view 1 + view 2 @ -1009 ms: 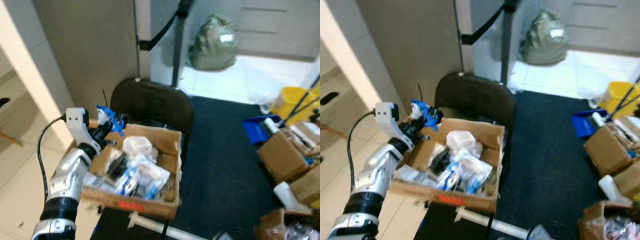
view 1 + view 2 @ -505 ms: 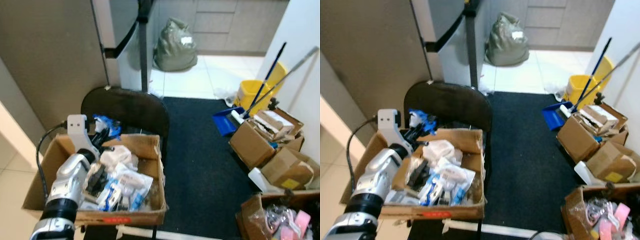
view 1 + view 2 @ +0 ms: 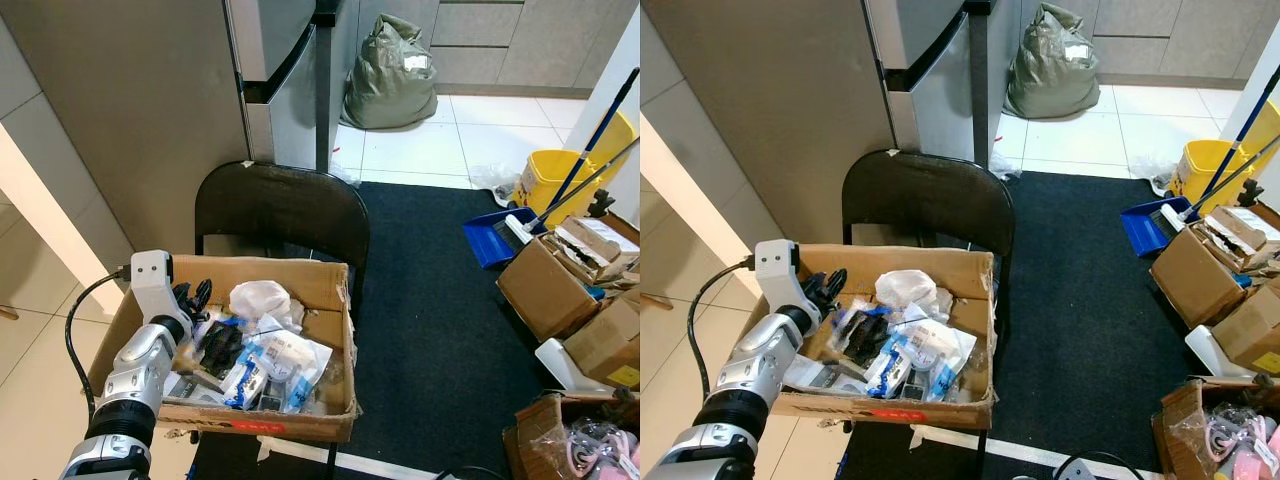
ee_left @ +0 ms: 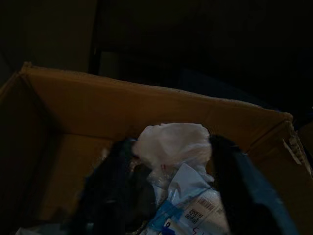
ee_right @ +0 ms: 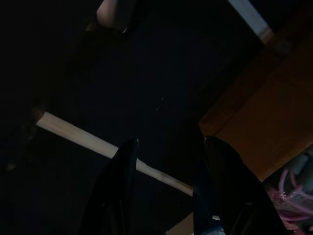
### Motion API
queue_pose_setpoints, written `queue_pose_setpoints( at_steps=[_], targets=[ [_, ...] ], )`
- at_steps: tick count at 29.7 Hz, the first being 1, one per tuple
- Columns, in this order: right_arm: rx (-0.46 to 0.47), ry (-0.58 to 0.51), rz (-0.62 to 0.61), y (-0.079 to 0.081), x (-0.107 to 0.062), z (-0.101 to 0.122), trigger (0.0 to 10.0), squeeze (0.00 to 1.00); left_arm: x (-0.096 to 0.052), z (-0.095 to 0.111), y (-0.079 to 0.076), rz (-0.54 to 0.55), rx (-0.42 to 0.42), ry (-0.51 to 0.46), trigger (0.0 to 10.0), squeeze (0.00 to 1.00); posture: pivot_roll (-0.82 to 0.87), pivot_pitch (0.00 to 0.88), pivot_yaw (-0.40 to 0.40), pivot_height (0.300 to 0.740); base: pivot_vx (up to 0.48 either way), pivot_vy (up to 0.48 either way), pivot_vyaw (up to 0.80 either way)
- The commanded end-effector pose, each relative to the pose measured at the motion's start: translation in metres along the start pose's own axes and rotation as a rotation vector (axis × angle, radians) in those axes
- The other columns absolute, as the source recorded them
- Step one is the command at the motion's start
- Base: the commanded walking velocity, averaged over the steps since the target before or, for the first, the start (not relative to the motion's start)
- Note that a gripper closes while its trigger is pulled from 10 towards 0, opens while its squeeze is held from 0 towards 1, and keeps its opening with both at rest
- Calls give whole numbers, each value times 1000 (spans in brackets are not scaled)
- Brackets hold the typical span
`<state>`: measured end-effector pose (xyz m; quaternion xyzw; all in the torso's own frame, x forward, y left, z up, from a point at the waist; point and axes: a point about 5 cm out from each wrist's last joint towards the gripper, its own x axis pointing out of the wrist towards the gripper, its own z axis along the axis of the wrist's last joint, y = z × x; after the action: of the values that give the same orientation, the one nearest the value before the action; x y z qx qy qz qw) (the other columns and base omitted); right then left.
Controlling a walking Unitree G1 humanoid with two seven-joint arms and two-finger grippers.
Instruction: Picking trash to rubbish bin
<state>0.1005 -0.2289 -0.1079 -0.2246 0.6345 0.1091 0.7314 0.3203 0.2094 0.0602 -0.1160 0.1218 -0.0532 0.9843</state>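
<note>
A cardboard box (image 3: 300,272) full of trash stands on a black chair (image 3: 285,210). Inside it lie a crumpled white plastic bag (image 3: 258,298) and several blue-and-white packets (image 3: 270,360). My left gripper (image 3: 192,297) is low over the box's left side, open, with nothing between its fingers. Its wrist view looks along the fingers at the white bag (image 4: 171,139) and the box's back wall (image 4: 122,107). My right gripper (image 5: 171,142) hangs open over dark carpet beside a cardboard edge (image 5: 264,122).
A grey-green rubbish bag (image 3: 390,60) sits on the tiles at the back. A yellow bucket (image 3: 555,180), a blue dustpan (image 3: 490,235) and more cardboard boxes (image 3: 550,290) crowd the right. Dark carpet (image 3: 430,330) lies between them and the chair.
The camera has swung and the whole view shifted. My left gripper held a blue piece above the box's back-left corner; now it is lower inside the box and holds nothing.
</note>
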Motion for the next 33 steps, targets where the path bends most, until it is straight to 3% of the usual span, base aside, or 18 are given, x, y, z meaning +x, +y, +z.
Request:
queue_pose_setpoints(
  at_steps=[1,4,5,6,12,15,19,24,33],
  targets=[
    [2,1,11,5,1,0,10000,0,0,-2,2,15,-7,9,10000,1000,-6,36,79,740,0,0,0],
    [3,0,14,9,1,1,10000,0,3,6,-12,-84,-21,-49,10000,1000,-5,35,80,740,0,0,0],
    [3,-1,15,9,1,1,10000,0,3,7,-16,-112,-21,-61,10000,878,-4,35,81,740,0,0,0],
    [2,-1,15,9,1,1,10000,0,3,8,-20,-145,-17,-67,10000,0,-3,35,82,740,0,0,0],
    [0,-5,19,11,1,3,10000,0,1,7,-43,-291,-30,-90,10000,0,-4,33,84,740,0,0,0],
    [1,-8,20,12,1,4,10000,0,-3,7,-62,-420,-38,-106,10000,0,-5,34,85,740,0,0,0],
    [0,-6,18,10,1,3,10000,0,-7,5,-73,-492,-37,-105,10000,0,-6,32,85,740,0,0,0],
    [-5,-4,15,7,1,2,10000,0,-7,-4,-82,-516,-9,-59,10000,0,-5,29,85,740,-150,0,0],
    [-11,-11,19,11,1,6,10000,0,-9,-10,-84,-524,-4,-33,10000,0,-7,21,85,740,-372,0,0]
  ],
)
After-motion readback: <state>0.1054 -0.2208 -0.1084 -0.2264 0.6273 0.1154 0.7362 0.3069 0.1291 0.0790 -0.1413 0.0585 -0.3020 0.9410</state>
